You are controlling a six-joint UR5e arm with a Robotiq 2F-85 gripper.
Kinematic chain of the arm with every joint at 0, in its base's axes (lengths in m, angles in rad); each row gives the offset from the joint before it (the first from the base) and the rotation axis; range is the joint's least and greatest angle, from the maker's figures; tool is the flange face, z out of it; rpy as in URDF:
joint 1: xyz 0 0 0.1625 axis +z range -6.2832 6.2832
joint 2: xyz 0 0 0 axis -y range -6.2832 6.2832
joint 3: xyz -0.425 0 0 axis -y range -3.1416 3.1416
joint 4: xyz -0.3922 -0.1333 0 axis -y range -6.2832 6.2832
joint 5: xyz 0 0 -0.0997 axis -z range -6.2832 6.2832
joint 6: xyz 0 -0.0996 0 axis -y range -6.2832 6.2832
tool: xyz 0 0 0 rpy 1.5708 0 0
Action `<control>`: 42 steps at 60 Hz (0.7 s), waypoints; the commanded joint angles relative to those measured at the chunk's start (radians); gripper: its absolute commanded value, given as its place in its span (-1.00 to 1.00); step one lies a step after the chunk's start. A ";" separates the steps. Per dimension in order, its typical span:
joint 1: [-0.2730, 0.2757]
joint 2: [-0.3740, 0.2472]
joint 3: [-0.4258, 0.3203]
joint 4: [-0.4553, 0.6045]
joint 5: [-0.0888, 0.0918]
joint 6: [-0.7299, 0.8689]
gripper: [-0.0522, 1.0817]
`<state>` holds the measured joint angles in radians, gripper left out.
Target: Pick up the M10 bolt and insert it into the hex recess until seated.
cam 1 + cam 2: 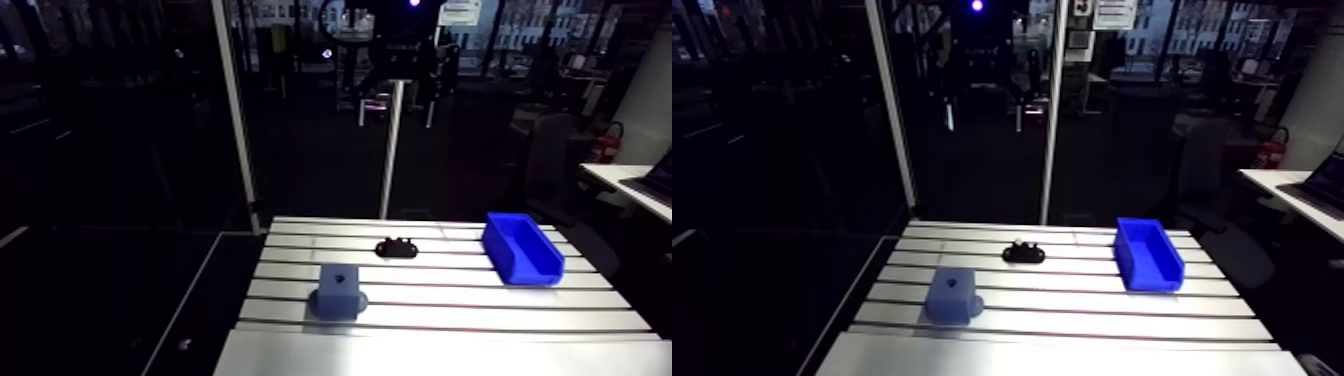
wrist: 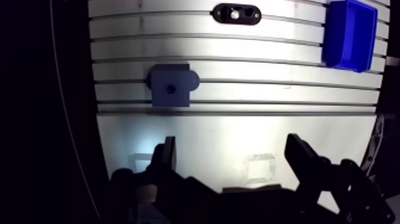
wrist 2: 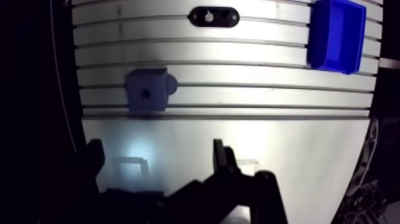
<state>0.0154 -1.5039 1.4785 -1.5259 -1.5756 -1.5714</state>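
From where I stand the jaws hang wide open and empty over the bare near strip of the counter (image 1: 450, 300), well apart from everything on it. Ahead of them sits the blue block (image 2: 169, 86) with its dark hex recess (image 2: 171, 89) facing up. Beyond that lies a small black holder (image 1: 396, 248), and the blue bin (image 2: 349, 33) is off to one side. The M10 bolt (image 2: 236, 12) looks to be the pale spot in the middle of that holder, though it is too small and dim for me to be sure. I'd judge a steel bolt that size to be stiff, fairly heavy for its bulk and slick on its threads. The hold should therefore go squarely across the flats of the head or high on the shank, keeping it upright for the recess.
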 commanded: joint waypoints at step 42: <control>-0.018 0.026 0.209 -0.336 -0.013 -0.195 -0.89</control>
<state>0.0048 -1.4813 1.6264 -1.7641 -1.5875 -1.6879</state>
